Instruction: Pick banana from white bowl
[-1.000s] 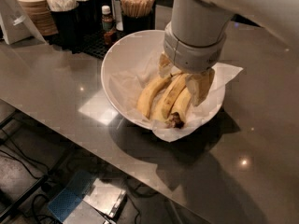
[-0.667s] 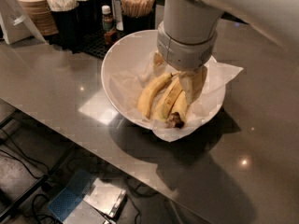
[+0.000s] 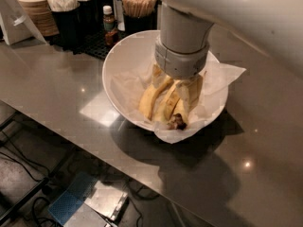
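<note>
The large, deep, glossy white bowl (image 3: 124,65), lined with crinkled white paper (image 3: 222,74), sits directly below the gripper (image 3: 186,86), which hangs inside the bowl under the grey wrist. I cannot tell whether the gripper is closed on anything. The pick looks not yet done. The thick, long yellow banana (image 3: 150,99) lies in the bowl just left of the gripper and slightly lower, beside two other bananas.

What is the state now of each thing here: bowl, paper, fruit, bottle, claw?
Large glossy white bowl: upright on the grey counter, lined with paper.
Crinkled white paper: hangs over the rim.
Yellow bananas: lying in the bowl, not lifted.
Small brown bottle: upright, white cap on.
Claw: down inside the bowl, at the bananas.
</note>
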